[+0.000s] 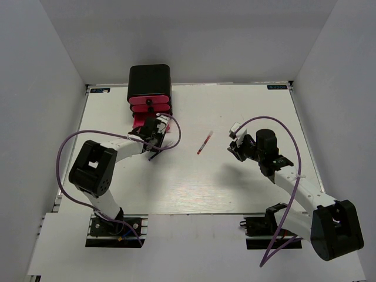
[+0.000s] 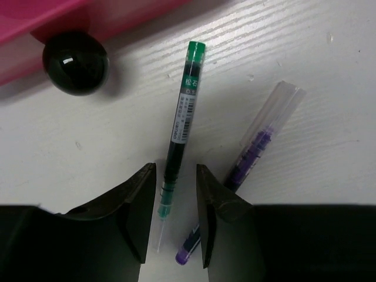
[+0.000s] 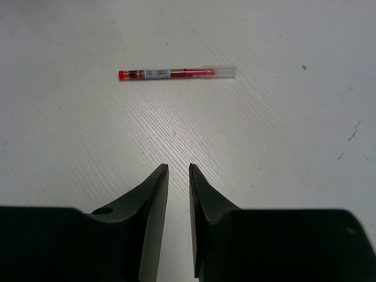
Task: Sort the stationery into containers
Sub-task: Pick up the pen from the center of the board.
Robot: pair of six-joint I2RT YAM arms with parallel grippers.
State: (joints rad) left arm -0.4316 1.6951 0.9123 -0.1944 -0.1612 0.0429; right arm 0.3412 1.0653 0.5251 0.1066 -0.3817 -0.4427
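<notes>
A green-capped pen (image 2: 181,123) lies flat on the white table, its tip end between the jaws of my left gripper (image 2: 176,166), which stands open and untouched by it. A purple pen (image 2: 258,144) with a clear cap lies beside it, partly hidden under the right finger. Both are just in front of a pink drawer (image 2: 35,23) with a black knob (image 2: 75,63). The black cabinet (image 1: 150,82) stands at the back, with my left gripper (image 1: 154,132) at its pulled-out bottom drawer (image 1: 140,121). A red pen (image 3: 176,73) lies ahead of my right gripper (image 3: 178,166), whose jaws are slightly apart and empty.
The red pen (image 1: 204,143) lies mid-table between the two arms. My right gripper (image 1: 235,141) hovers to its right. Grey walls enclose the table on three sides. A purple cable (image 1: 176,132) loops off the left wrist near the cabinet.
</notes>
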